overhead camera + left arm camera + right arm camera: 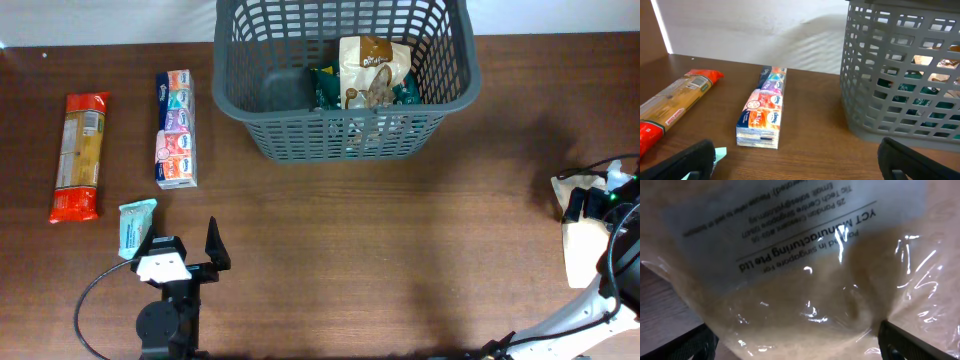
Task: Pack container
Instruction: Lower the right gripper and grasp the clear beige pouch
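The dark grey lattice basket stands at the far middle of the desk, holding a tan snack bag and green packets. My left fingers are spread wide and empty beside a small teal packet, with a tissue pack and a pasta packet beyond. My right fingers are also spread, close over a clear labelled bag.

I count 1 container on the worktop. It holds 1 beige pouch and green packets, number not determinable. Outside it: 1 long red-orange packet, 1 tissue multipack, 1 small teal packet, 1 clear bag.
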Motion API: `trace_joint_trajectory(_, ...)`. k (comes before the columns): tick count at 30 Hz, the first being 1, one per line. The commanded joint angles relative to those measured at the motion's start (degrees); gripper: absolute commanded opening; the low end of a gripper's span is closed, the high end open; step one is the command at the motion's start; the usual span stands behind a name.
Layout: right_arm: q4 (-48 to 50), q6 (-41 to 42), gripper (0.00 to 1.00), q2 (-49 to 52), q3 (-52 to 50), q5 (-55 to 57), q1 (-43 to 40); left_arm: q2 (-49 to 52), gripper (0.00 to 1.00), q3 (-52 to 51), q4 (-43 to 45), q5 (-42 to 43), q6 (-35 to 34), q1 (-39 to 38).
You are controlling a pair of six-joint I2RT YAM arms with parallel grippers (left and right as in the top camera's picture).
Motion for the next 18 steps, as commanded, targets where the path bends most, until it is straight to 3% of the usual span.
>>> trace_joint_trajectory(1, 1.44, -0.20, 0.99, -0.90, -2.47, -0.09, -0.07, -0.48, 0.99, -0.33, 0.11, -0.44, -0.09, 0.35)
trace_joint_trajectory(10, 5.38, 0.50, 1.00, -0.87, -5.60, -0.66, -0.07, -0.48, 0.99, -0.33, 0.11, -0.44, -0.09, 0.35)
trace_joint_trajectory(15, 7.67, 1.11, 0.85, -0.79, -7.93, -1.81, -0.07, -0.48, 0.99, -0.33, 0.11, -0.44, -0.09, 0.35)
trace_joint_trajectory(17, 8.13, 1.11, 0.72, -0.79, -8.52, -2.34, -0.07, -0.48, 0.99, -0.33, 0.11, -0.44, -0.09, 0.35)
trace_joint_trajectory(18, 8.35, 1.18, 0.29, -0.79, -8.72, -2.49, -0.07, -0.48, 0.99, -0.33, 0.11, -0.44, -0.09, 0.35)
